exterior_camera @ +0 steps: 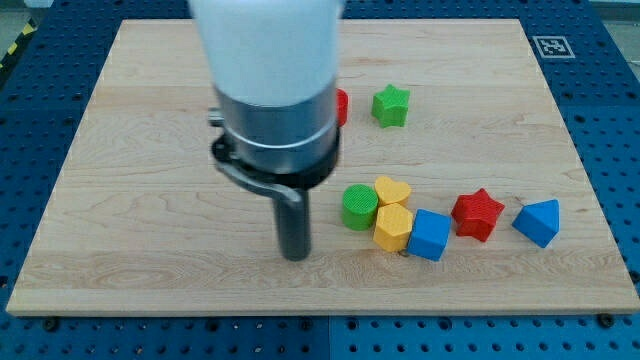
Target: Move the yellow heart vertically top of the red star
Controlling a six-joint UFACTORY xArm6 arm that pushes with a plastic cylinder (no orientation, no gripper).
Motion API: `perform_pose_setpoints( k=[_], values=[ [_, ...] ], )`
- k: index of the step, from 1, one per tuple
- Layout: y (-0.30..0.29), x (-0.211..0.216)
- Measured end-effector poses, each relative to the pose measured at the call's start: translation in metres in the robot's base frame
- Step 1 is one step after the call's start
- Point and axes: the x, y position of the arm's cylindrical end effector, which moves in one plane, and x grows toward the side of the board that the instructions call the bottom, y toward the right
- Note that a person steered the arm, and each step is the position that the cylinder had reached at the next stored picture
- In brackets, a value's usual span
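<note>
Nearest the lens, my tip (295,257) rests on the wooden counter (120,220), holding nothing: this end effector is a bare rod. To its right, beyond the green cylinder (359,206), sits the yellow heart (393,190); the red star (476,214) lies farther right. Apparently, the heart's move remains undone.

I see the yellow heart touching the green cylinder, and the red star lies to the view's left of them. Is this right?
Not quite. The camera view shows the yellow heart touching the green cylinder, but the red star lies to the view's right of them, not the left.
</note>
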Motion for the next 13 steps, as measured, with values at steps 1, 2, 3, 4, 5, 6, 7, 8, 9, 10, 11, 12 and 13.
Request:
perform_pose_setpoints(
  k=[1, 2, 3, 4, 5, 6, 7, 8, 9, 10, 11, 12, 13],
  values=[
    [0.044, -0.021],
    [0.081, -0.026],
    [0.095, -0.036],
    [0.096, -0.059],
    [0.096, -0.077],
    [0.096, -0.098],
    [0.096, -0.113],
    [0.097, -0.124],
    [0.114, -0.124],
    [0.135, -0.121],
    [0.144, -0.123],
    [0.15, -0.122],
    [0.161, -0.117]
  ],
)
